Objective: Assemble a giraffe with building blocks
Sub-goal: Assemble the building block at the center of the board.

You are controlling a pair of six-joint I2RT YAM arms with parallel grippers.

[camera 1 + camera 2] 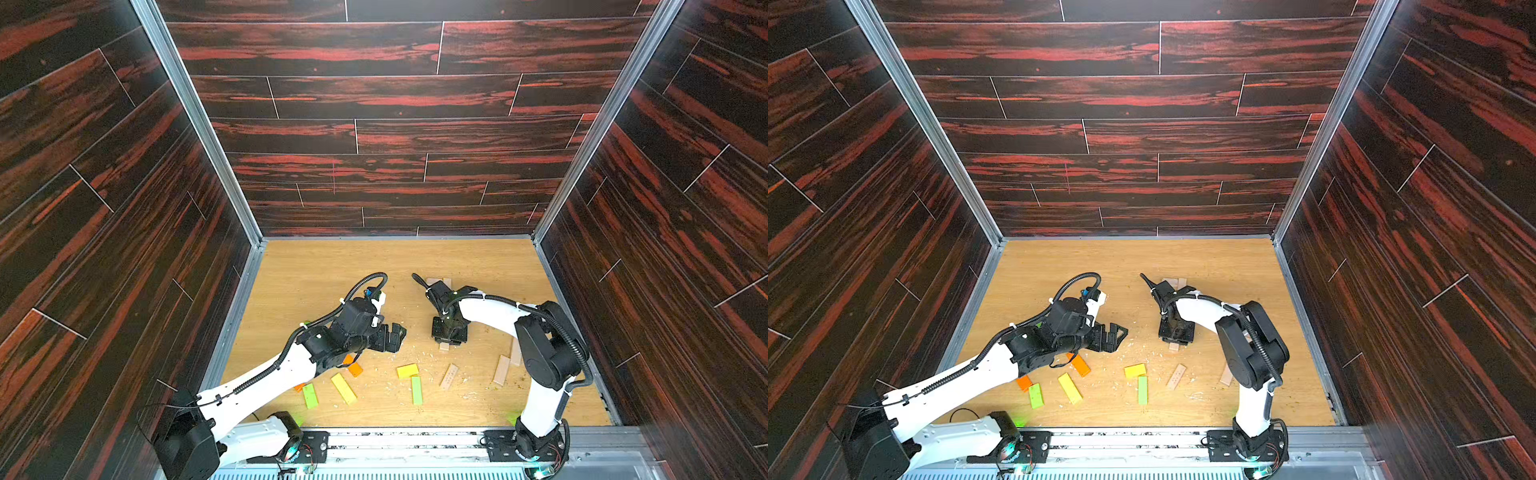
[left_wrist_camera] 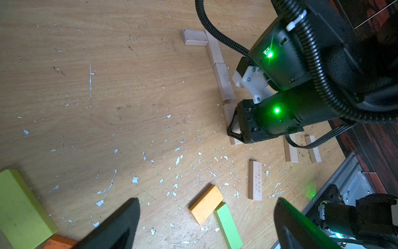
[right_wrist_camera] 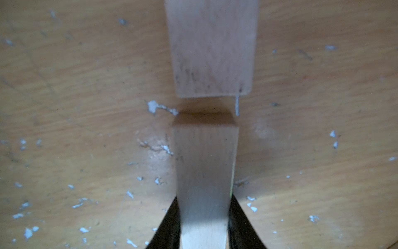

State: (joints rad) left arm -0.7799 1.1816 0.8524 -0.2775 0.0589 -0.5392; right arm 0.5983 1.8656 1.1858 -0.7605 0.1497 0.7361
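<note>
Right pincer (image 3: 204, 201) is squeezed onto a pale plank (image 3: 205, 161), down near the worktop (image 3: 86, 107), with a second plank (image 3: 212, 47) just past its tip. Left pincer (image 1: 397, 337) is wide apart, holding nothing; a yellow plank (image 1: 407, 370) lies near it.

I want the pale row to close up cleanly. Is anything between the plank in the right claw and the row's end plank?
Nothing visible does. The plank in the right claw faces the end plank across a short bare gap of table; only small white flecks lie at its edges.
</note>
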